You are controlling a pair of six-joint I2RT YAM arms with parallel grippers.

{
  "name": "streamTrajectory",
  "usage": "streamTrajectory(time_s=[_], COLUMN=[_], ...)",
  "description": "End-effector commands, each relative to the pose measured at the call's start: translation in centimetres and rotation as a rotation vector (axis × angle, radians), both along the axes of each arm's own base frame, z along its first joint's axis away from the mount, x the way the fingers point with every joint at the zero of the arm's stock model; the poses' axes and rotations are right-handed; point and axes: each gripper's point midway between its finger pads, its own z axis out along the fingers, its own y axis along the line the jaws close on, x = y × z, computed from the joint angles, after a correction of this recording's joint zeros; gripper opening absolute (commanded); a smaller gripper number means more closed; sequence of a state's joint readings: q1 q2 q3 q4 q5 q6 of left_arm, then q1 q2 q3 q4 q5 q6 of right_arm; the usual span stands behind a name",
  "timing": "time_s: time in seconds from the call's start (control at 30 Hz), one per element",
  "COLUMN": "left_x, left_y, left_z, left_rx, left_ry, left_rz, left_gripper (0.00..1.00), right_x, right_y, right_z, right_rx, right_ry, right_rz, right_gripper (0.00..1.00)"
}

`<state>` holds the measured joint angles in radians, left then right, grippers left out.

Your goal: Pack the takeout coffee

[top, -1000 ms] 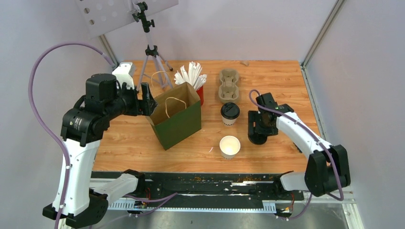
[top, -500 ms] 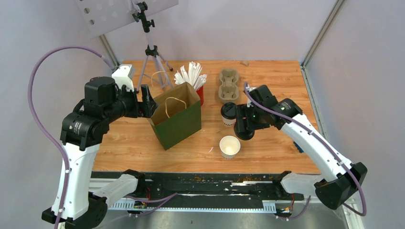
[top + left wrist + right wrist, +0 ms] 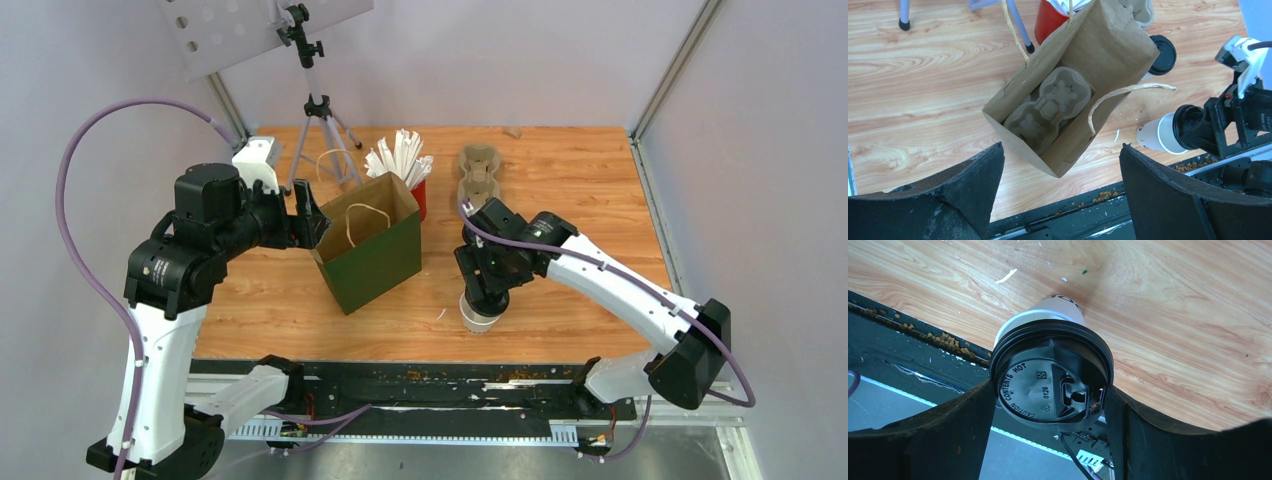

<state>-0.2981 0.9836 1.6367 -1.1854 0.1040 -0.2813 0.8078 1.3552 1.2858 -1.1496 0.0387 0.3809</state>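
Lab; camera tripod (image 3: 317, 112), panelled enclosure (image 3: 500, 60)

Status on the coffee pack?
Left gripper open above paper bag. Right gripper clamps black lid over near cup, seating unclear. Far cup lidded, beside bag. Pulp tray inside bag.

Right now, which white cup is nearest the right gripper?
The front cup, directly under the right gripper and the black lid it holds; the other cup stands farther back beside the bag.
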Motion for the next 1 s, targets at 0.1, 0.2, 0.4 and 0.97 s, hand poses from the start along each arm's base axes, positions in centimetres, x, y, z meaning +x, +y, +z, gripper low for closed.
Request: streamTrajectory(time_s=[0.1,0.2,0.4,0.97], left_x=[0.3,0.3,0.0,0.0], left_y=[0.2,0.3,0.5,0.5], left_z=[0.8,0.9,0.7,0.5], left_rx=[0.003,0.008,0.018,0.016], left_ry=[-0.046,-0.049,-0.044,-0.044], left_rz=[0.000,0.002,0.003,0.002], left_gripper=[0.92,0.92,0.93,0.93], right_x=[0.4,0.4,0.2,0.0], right_y=[1.9,1.8,1.5,1.8], right_z=[-1.0,-1.8,-3.2,-1.7], right_rx=[-0.003,-0.028,-0.060,-0.039], right_ry=[-0.021,-0.012,0.004,0.003], right_rz=[0.007,0.011,0.018,0.025], right_gripper=[0.76,0.77,0.78,0.80])
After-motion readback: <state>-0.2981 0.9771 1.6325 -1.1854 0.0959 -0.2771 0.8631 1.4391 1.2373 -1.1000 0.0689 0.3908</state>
